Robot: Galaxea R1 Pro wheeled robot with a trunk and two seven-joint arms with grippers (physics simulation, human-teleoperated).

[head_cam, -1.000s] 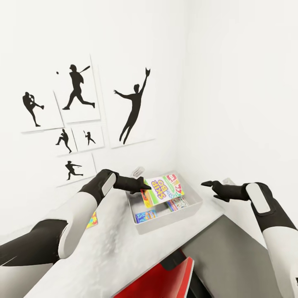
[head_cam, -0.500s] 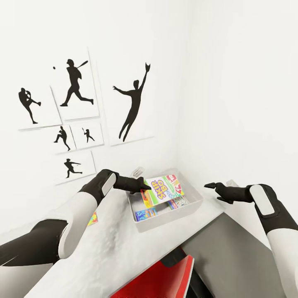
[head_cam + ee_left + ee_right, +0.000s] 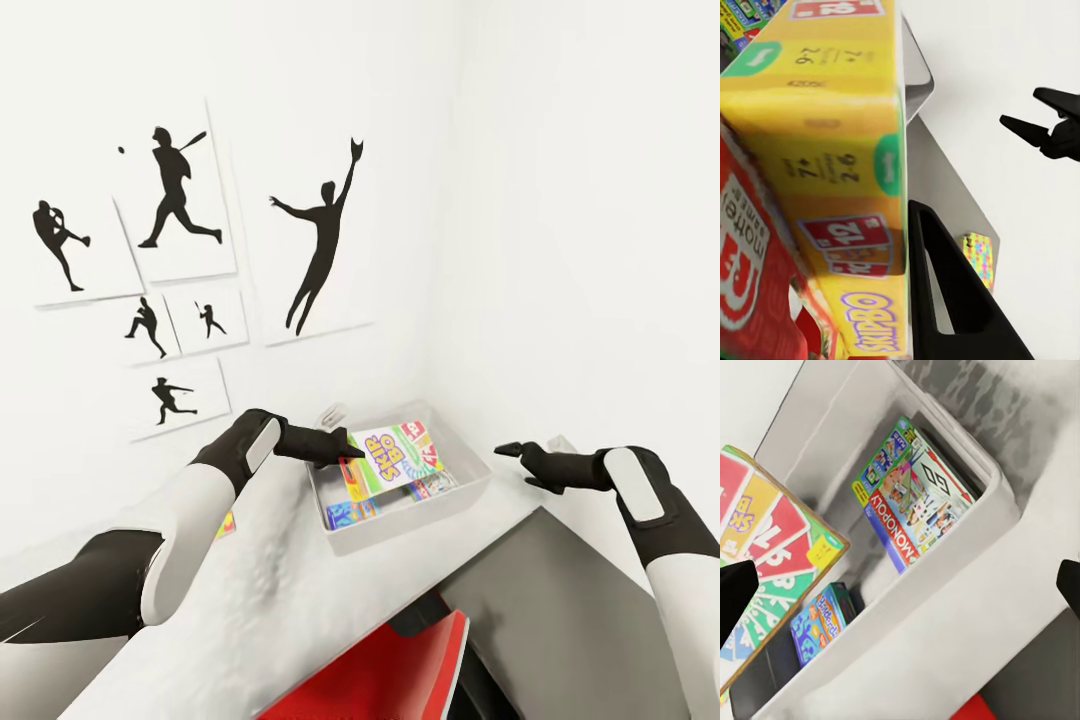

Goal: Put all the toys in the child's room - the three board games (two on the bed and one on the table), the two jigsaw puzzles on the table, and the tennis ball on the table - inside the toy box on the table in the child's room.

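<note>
The pale grey toy box [image 3: 470, 492] stands on the table [image 3: 250, 610] in the room's corner. My left gripper [image 3: 345, 452] is shut on a yellow and green Skip-Bo board game [image 3: 392, 455], holding it tilted over the box's left half. In the left wrist view one black finger [image 3: 952, 300] lies against that game [image 3: 832, 150]. Inside the box lie a Monopoly game [image 3: 915, 506] and a small blue game [image 3: 821, 622]. My right gripper [image 3: 508, 455] hovers open and empty just right of the box. A jigsaw puzzle [image 3: 226, 524] lies on the table, half hidden by my left forearm.
Black baseball-player pictures [image 3: 180, 200] hang on the left wall. A red chair [image 3: 400, 670] sits below the table's front edge, with a dark grey panel [image 3: 570, 600] to its right. White walls close off the corner behind the box.
The camera has turned slightly, so the wall pictures sit higher and further left. My right gripper has drifted a little to the right. The left gripper still holds the game over the box.
</note>
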